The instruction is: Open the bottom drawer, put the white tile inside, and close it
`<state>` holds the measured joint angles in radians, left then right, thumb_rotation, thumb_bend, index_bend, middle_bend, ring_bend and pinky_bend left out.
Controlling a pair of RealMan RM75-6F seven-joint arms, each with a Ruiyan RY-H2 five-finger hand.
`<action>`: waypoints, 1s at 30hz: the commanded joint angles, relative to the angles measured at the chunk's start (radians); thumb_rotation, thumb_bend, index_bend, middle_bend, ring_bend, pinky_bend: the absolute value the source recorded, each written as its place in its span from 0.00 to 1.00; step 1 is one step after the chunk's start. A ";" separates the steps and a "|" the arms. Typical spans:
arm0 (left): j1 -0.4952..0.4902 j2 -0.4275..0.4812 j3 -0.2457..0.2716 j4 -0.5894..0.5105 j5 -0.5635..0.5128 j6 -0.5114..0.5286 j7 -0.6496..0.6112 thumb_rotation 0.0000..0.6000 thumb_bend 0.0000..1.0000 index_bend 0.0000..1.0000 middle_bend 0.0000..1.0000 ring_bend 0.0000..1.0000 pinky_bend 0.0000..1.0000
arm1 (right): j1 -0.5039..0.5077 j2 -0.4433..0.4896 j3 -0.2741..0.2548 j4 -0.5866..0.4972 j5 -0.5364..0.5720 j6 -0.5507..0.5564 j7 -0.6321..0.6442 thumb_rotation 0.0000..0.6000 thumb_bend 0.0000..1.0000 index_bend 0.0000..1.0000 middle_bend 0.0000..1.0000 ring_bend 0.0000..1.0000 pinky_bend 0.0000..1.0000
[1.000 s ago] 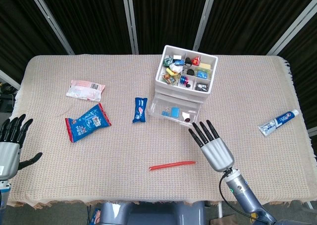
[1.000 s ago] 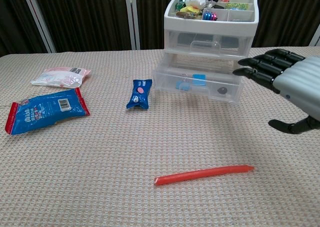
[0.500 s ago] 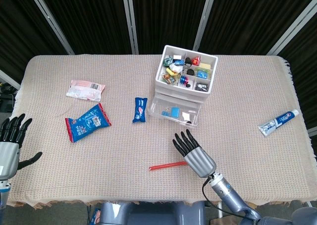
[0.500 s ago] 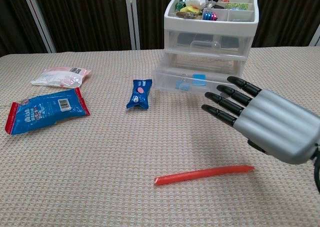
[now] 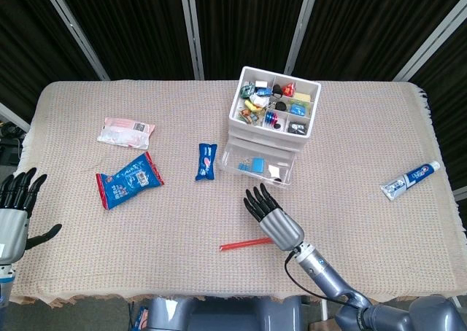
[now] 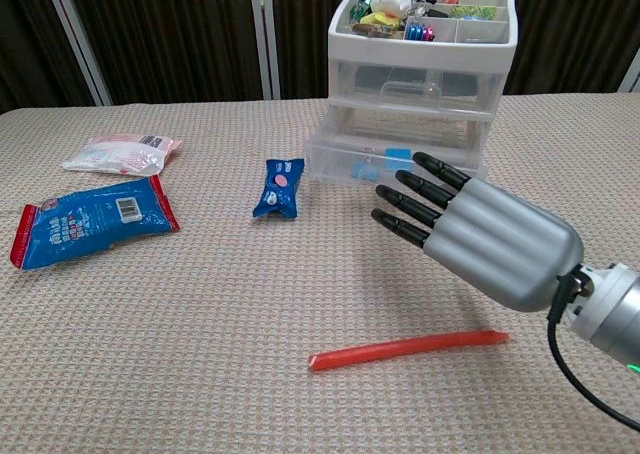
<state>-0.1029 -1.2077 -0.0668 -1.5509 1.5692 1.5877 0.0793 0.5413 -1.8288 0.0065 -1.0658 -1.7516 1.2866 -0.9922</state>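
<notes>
A white three-tier drawer unit (image 5: 271, 121) (image 6: 425, 59) stands at the back centre, its top tray full of small items. The clear bottom drawer (image 5: 255, 165) (image 6: 372, 164) is pulled out toward me. A blue item and a small white piece (image 5: 275, 172) lie inside it; I cannot tell whether that piece is the tile. My right hand (image 5: 271, 218) (image 6: 480, 236) hovers just in front of the drawer, fingers spread and pointing at it, holding nothing. In the chest view it hides the drawer's right part. My left hand (image 5: 16, 211) hangs open at the table's left edge.
A red stick (image 5: 244, 243) (image 6: 405, 349) lies under my right hand. A small blue packet (image 5: 206, 160) sits left of the drawers. Further left are a blue snack bag (image 5: 128, 178) and a pink-white packet (image 5: 126, 132). A toothpaste tube (image 5: 411, 179) lies at the right.
My right hand has swung left from the table's right side and now sits in front of the open bottom drawer. The left hand has not moved.
</notes>
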 commanded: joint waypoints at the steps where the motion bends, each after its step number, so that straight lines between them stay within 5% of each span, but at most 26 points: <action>1: 0.000 0.001 -0.001 -0.001 -0.002 -0.001 0.000 1.00 0.14 0.07 0.00 0.00 0.00 | 0.015 -0.017 0.003 0.034 -0.010 -0.013 -0.004 1.00 0.22 0.00 0.00 0.00 0.00; 30: 0.000 0.002 -0.004 -0.013 -0.018 -0.010 0.008 1.00 0.13 0.07 0.00 0.00 0.00 | 0.067 -0.063 0.071 0.202 0.052 -0.069 -0.015 1.00 0.23 0.03 0.00 0.00 0.00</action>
<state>-0.1027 -1.2057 -0.0710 -1.5634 1.5510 1.5772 0.0868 0.6078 -1.8914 0.0754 -0.8650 -1.7016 1.2188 -1.0066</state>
